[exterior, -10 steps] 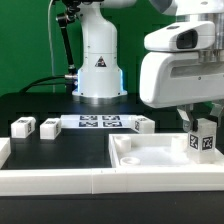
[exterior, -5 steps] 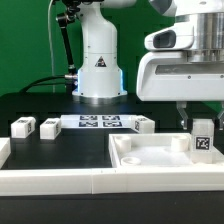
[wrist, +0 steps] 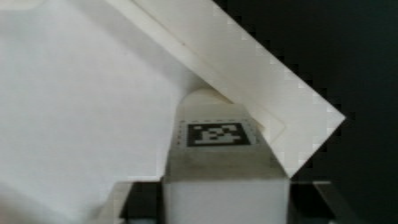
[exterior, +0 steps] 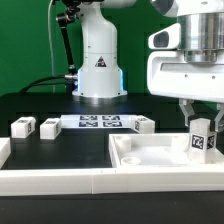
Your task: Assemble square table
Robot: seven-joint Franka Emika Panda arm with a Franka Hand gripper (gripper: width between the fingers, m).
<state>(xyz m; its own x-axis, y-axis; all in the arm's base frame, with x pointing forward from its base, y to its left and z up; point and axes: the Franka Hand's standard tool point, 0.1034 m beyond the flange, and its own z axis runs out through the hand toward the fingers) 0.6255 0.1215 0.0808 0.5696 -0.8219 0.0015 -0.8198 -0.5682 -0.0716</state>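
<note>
The white square tabletop point(exterior: 150, 152) lies at the exterior view's right, its raised rim up. My gripper point(exterior: 203, 132) is shut on a white tagged leg point(exterior: 203, 137) and holds it upright over the tabletop's near right corner. In the wrist view the leg point(wrist: 224, 150) sits between my dark fingers point(wrist: 143, 204), its tag facing the camera, close to the tabletop's rim corner point(wrist: 294, 110). Three more white legs point(exterior: 22, 126), point(exterior: 47, 127), point(exterior: 146, 124) lie on the black table behind.
The marker board point(exterior: 100, 122) lies flat between the loose legs. The long white border wall point(exterior: 50, 180) runs along the front. The arm's white base point(exterior: 98, 60) stands at the back centre.
My gripper has turned the leg in place; the leg stays over the tabletop's near right corner.
</note>
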